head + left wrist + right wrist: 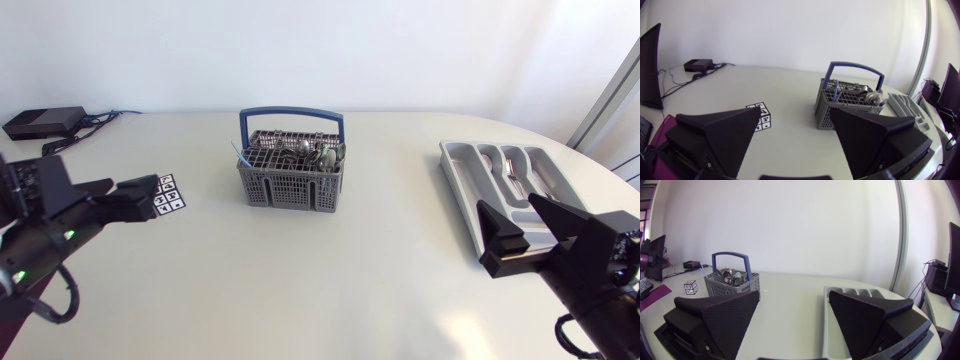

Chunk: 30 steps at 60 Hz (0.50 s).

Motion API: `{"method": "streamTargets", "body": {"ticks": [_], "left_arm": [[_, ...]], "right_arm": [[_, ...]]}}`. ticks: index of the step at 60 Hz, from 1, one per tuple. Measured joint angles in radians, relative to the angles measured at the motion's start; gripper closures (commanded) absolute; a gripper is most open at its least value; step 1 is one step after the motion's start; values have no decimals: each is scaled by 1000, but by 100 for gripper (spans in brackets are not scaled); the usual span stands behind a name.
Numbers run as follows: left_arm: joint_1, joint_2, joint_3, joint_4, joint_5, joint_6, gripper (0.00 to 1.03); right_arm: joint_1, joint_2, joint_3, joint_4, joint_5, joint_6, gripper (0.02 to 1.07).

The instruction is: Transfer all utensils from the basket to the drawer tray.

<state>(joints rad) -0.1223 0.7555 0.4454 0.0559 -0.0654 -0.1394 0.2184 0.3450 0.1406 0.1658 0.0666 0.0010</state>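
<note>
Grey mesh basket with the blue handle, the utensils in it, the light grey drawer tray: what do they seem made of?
Grey mesh basket: likely moulded plastic, matte; uniform grid walls, blue arched handle equally dull.
Silvery utensils in it: probably polished metal, given bright glints.
Light grey compartmented drawer tray: seemingly plastic, smooth, soft sheen, rounded dividers.

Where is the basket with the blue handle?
In the head view the basket stands mid-table toward the far edge, with a small black-and-white cube to its left and the grey tray to its right.
</note>
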Motion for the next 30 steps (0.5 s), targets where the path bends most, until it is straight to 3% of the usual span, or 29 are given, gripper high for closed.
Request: {"method": "streamTargets", "body": {"ticks": [15, 30], "left_arm": [[-4, 470, 253, 13, -1, 50, 12], [9, 836, 602, -82, 24, 284, 12]], "right_arm": [[82, 233, 121, 2, 25, 22, 7], [142, 431, 322, -172, 54, 25, 7]]}}
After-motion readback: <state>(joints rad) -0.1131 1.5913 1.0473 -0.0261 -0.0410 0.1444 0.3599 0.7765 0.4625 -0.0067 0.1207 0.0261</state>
